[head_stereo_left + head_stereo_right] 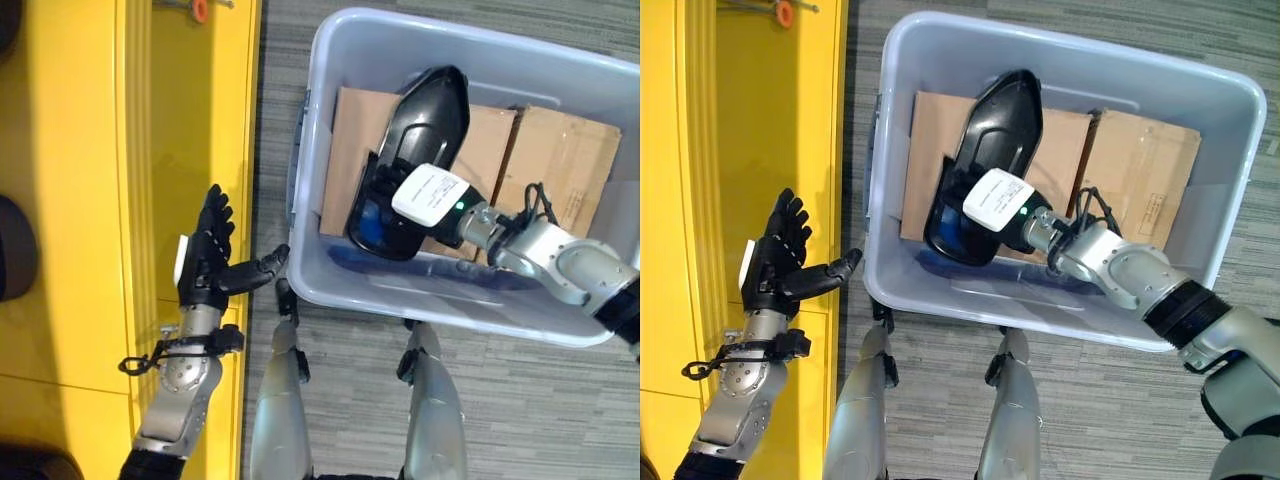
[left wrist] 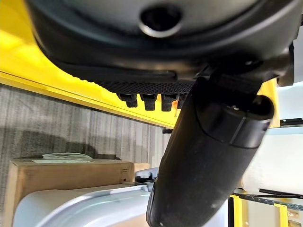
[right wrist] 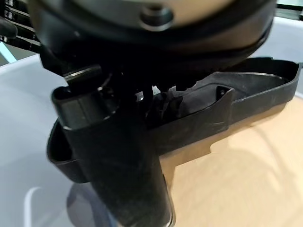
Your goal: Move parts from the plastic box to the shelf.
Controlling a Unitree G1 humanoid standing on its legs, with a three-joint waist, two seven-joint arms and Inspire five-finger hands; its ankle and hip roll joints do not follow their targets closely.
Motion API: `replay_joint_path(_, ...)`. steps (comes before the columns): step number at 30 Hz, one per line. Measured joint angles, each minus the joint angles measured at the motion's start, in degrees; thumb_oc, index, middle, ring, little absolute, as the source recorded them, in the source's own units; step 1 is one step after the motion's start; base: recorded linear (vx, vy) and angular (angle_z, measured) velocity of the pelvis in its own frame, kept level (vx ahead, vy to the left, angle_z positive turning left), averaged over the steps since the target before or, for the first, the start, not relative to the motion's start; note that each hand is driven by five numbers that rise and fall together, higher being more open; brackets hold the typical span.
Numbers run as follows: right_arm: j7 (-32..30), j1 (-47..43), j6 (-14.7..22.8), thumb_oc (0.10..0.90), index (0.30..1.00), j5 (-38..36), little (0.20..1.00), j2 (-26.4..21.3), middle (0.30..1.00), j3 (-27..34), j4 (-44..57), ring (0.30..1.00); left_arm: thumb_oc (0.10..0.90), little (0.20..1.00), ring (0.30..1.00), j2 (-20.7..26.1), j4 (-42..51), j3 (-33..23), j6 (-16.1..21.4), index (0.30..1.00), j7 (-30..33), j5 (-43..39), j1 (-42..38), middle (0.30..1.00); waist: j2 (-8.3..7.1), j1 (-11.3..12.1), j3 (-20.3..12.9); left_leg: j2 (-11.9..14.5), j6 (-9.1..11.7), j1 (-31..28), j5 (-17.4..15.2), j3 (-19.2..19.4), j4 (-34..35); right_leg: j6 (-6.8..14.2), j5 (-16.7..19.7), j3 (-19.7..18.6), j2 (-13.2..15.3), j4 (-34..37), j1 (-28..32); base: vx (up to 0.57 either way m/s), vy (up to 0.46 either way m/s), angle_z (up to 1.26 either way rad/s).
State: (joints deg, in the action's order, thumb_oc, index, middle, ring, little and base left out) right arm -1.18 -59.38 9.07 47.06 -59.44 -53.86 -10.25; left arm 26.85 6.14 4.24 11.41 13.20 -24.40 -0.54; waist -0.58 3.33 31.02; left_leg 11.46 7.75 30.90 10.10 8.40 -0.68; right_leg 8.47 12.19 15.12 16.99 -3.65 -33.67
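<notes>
Inside the grey plastic box (image 1: 330, 60) on the carpeted floor (image 1: 520, 410), our right hand (image 1: 965, 215) is open round the near end of a black moulded part (image 1: 425, 110), thumb and fingers spread about its rim as the right wrist view shows (image 3: 118, 161); the part lies tilted on the brown cardboard (image 1: 560, 150) lining the box bottom, its far end pointing toward the box's back wall. Our left hand (image 1: 205, 255) hangs empty over the yellow shelf (image 1: 90, 200), fingers straight and spread, thumb standing out toward the box. We judge the step in hand to be the pick: the part is not yet gripped and has not left the box, so the task is at an early stage for this piece. The next move, as we read it, calls for gripping the part and lifting it clear of the box's near wall and left rim, then carrying it leftward across the strip of carpet to the shelf. The box walls stand high around the part, and its long shape could catch on the rim if it is swung before it is raised. The shelf's raised yellow edge lies just beside the box, with our left hand near that edge; open yellow surface shows beyond it, with a small orange item (image 1: 199, 9) at the far end.
</notes>
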Motion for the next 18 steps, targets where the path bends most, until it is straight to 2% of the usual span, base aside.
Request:
replay_joint_path(7, -0.3, -3.6, 1.0, 0.9, 1.0, 0.0, 1.0, -3.1, 1.0, -0.2, 0.6, 1.0, 0.9, 1.0, 1.0, 0.0, 0.1, 0.0, 0.1, 1.0, 0.0, -0.1, 0.1, 1.0, 0.06, -0.4, 0.0, -0.4, -0.3, 3.2, 1.1, -0.2, 0.0, -0.3, -0.2, -0.6, 0.7, -2.4, -4.3, 0.01, -0.002, 0.01)
replay_joint_path(14, -0.5, -4.6, 1.2, 0.9, 1.0, 0.0, 1.0, -4.0, 1.0, -0.9, 0.8, 1.0, 0.9, 1.0, 1.0, 0.0, 0.2, 0.0, 0.2, 1.0, 0.1, -0.1, 0.3, 1.0, 0.19, -0.6, -0.1, -0.6, -0.5, 4.4, 1.5, -0.6, 0.0, -0.5, -1.2, -0.7, 1.3, -4.9, -6.5, 0.01, -0.002, 0.02)
replay_joint_path(18, -0.8, -6.3, 2.0, 0.9, 1.0, 0.0, 1.0, -4.3, 1.0, -1.1, 0.8, 1.0, 0.9, 1.0, 1.0, 0.3, 0.2, -0.1, 0.8, 1.0, 0.1, -0.1, 1.3, 1.0, 0.29, -1.3, -0.2, -0.6, -0.8, 6.3, 2.0, -0.5, -0.1, -0.8, -2.2, -1.2, 1.8, -7.8, -9.7, 0.0, 0.002, 0.01)
